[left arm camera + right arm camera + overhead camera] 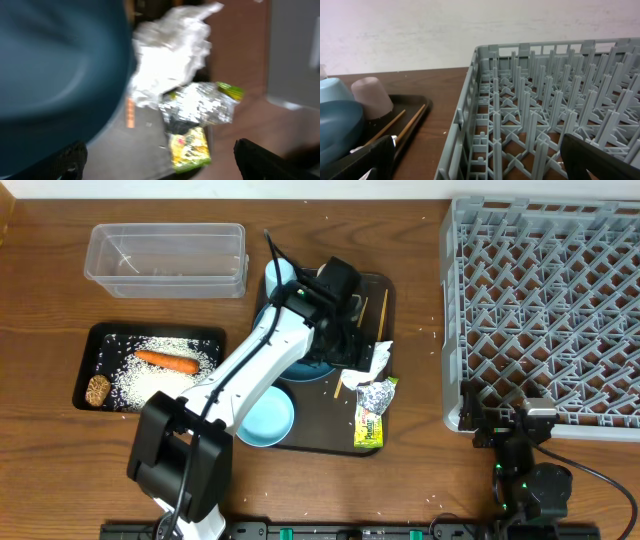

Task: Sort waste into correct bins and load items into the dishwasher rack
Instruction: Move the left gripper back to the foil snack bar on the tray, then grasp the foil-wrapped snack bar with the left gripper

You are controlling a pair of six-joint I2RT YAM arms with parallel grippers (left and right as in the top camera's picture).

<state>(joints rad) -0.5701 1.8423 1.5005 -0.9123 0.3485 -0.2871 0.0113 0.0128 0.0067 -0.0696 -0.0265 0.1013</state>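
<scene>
Wide-open, empty left claw is hovering over crumpled white tissue at 3 o'clock on dark-brown rectangular tray, next needing descent and closing; right claw is idling open and empty.

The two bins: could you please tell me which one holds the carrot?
The shallow black tray: the carrot lies in it on scattered rice. The clear tub beside it holds no carrot.

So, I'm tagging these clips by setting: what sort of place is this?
Likely a staged dish-clearing station on a wooden table: a grey dishwasher rack, a brown serving tray with a crumpled tissue, and a black tray holding rice and a carrot.
</scene>
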